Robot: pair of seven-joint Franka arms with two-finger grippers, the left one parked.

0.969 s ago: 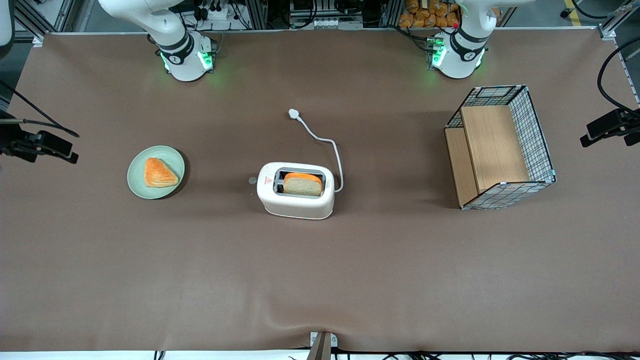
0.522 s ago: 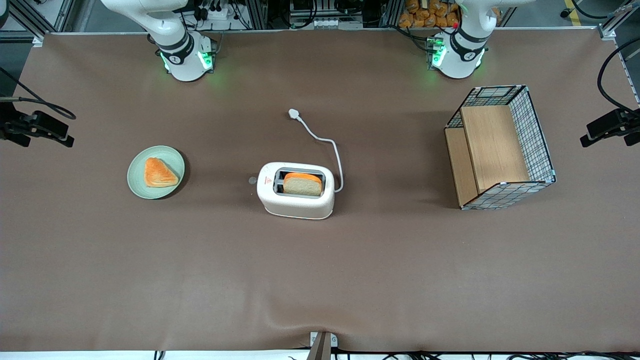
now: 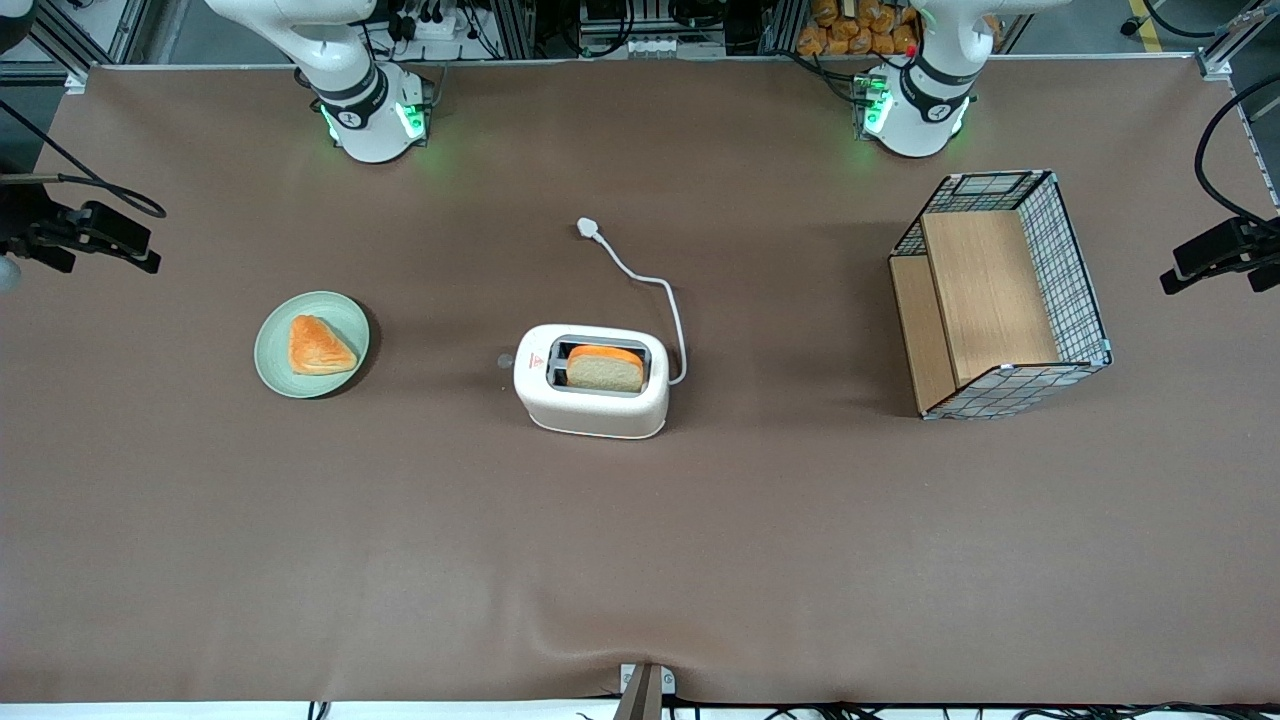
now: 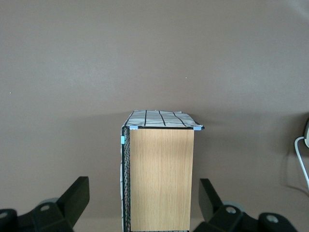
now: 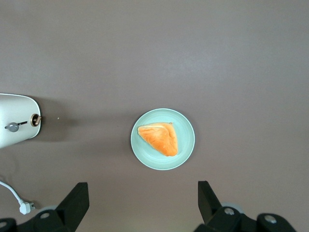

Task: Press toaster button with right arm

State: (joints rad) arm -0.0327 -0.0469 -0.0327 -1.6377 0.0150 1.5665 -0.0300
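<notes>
gripper [image 5: 140, 205] spread wide, high over plate [image 5: 186, 126] | wrist view alone shows toaster button [image 5: 12, 127] | toaster [image 3: 592, 380] red triangle mark; its writing unreadable

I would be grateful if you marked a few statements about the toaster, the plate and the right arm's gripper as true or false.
1. A slice of bread stands in the toaster. True.
2. The gripper is pressing the toaster button. False: it hangs open at the working arm's end of the table, apart from the toaster.
3. The green plate holds a pastry. True.
4. The cord's plug lies on the plate. False: it lies on the table, farther from the front camera than the toaster.
</notes>
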